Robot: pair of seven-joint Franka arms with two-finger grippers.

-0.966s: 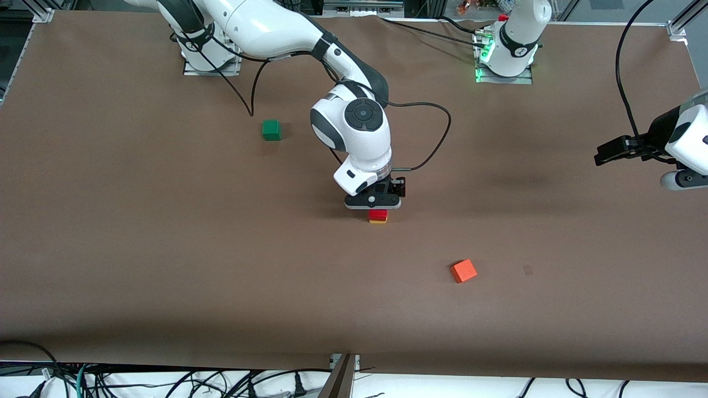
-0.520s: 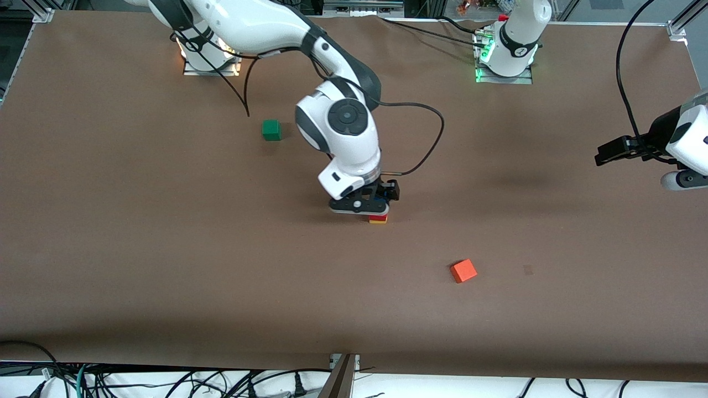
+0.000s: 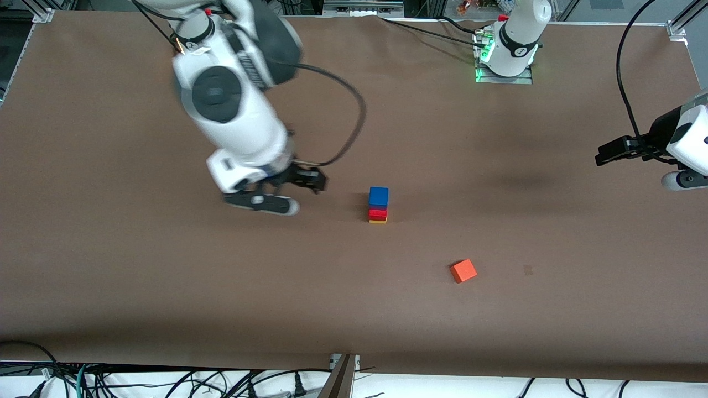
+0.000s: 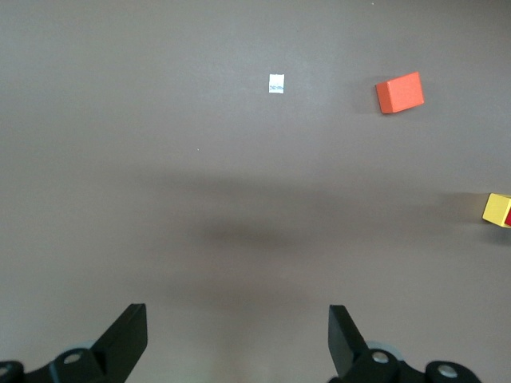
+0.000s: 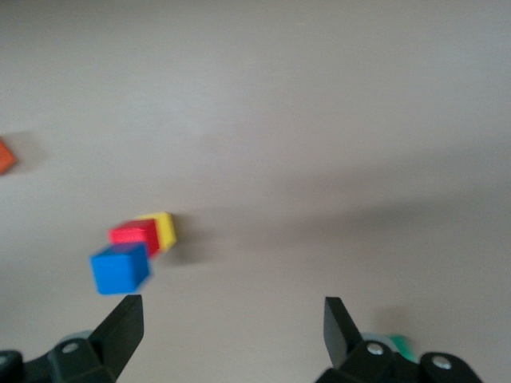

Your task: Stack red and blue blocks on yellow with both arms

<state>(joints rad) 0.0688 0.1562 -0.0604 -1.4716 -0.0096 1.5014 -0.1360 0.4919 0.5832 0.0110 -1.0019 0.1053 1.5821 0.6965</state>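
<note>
A stack stands mid-table: the blue block (image 3: 379, 196) on the red block (image 3: 378, 213) on the yellow cube (image 3: 378, 220). The right wrist view shows the same stack: blue (image 5: 120, 269), red (image 5: 134, 234), yellow (image 5: 164, 229). My right gripper (image 3: 265, 202) is open and empty, up over bare table beside the stack, toward the right arm's end. My left gripper (image 3: 608, 152) is open and empty, waiting over the left arm's end of the table. The left wrist view catches the yellow cube's edge (image 4: 497, 210).
An orange-red cube (image 3: 463, 271) lies nearer the front camera than the stack, toward the left arm's end; it also shows in the left wrist view (image 4: 400, 92). A small white tag (image 4: 276, 83) lies on the brown table. A green cube's corner (image 5: 399, 345) shows in the right wrist view.
My right gripper has let go of the blue block on the stack, lifted and swung away toward the right arm's end, now hiding the green cube in the front view. The left arm has not moved.
</note>
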